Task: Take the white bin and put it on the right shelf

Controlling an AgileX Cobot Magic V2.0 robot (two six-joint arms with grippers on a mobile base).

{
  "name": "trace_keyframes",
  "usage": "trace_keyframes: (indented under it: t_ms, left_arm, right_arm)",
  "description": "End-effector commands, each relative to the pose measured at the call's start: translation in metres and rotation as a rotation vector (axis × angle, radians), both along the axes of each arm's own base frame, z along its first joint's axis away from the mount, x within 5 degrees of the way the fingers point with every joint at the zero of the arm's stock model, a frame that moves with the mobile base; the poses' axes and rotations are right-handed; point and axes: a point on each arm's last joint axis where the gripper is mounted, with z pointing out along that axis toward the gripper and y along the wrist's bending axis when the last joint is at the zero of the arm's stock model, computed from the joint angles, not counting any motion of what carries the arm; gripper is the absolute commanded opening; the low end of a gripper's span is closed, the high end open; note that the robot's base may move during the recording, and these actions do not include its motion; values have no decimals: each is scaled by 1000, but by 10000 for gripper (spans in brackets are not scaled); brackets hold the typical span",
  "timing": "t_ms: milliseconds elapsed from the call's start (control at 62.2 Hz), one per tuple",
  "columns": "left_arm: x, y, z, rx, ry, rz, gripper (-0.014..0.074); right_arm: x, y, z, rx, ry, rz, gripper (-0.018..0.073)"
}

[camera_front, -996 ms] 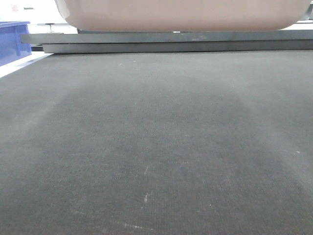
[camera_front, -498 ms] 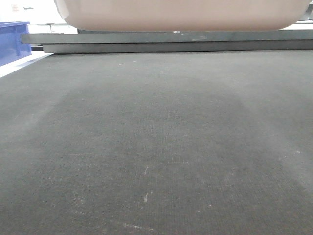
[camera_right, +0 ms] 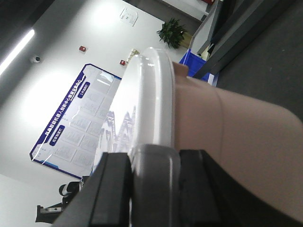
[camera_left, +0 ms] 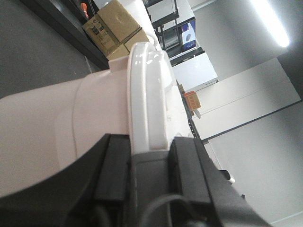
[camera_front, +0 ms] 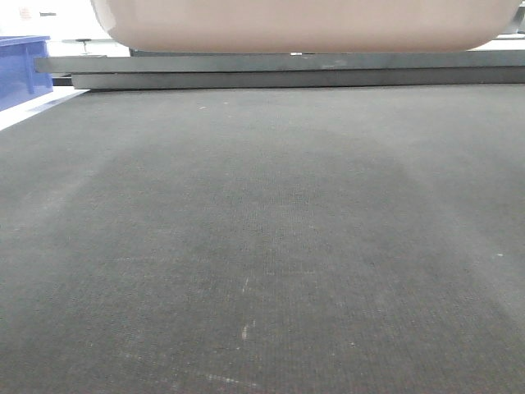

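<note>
Pale pinkish-white plastic fills the top edge of the front-facing view: this is the rounded underside of the white bin (camera_front: 303,25). It sits above 2 grey horizontal rails (camera_front: 287,70), which run across the upper part of the frame. The dark table surface (camera_front: 262,246) occupies everything below the rails. No contact between bin and table is visible. A blue crate (camera_front: 20,70) stands at the upper left edge.

Left wrist view:
- The left gripper (camera_left: 147,142) is clamped on the bin at the bottom centre of the frame.
- Its 2 black fingers (camera_left: 113,175) press against the glossy lid rim (camera_left: 147,94) from either side, with the rim filling the gap between them.
- The bin body spreads to the left of the rim.
- Cardboard boxes (camera_left: 116,26) lie at the upper centre, and a ceiling light strip (camera_left: 270,21) at the upper right.

Right wrist view:
- The right gripper (camera_right: 154,156) holds the bin in the same way at the bottom centre, narrowed onto the rim so that 1 finger lies on each side of it.
- The bin wall extends to the right and lower right.
- The blue crate (camera_right: 196,64) and a potted plant (camera_right: 173,30) appear at the upper centre.
- A blue-framed wall board (camera_right: 75,123) hangs at the left.
</note>
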Motion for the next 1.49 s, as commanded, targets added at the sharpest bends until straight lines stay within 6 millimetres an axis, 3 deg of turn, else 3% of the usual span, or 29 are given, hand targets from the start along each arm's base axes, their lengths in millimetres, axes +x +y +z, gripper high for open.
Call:
trace_keyframes:
  t_ms: [0, 1141, 1478]
  left_arm:
    - [-32, -16, 35, -162, -133, -257, -126]
    - [-32, -16, 35, -162, -133, -257, -126]
    - [-32, -16, 35, -162, -133, -257, -126]
  right_arm:
    - [-25, 23, 33, 85, -178, 257, 68]
    - [-3, 1, 25, 62, -74, -82, 68]
    - [-2, 0, 25, 61, -72, -89, 68]
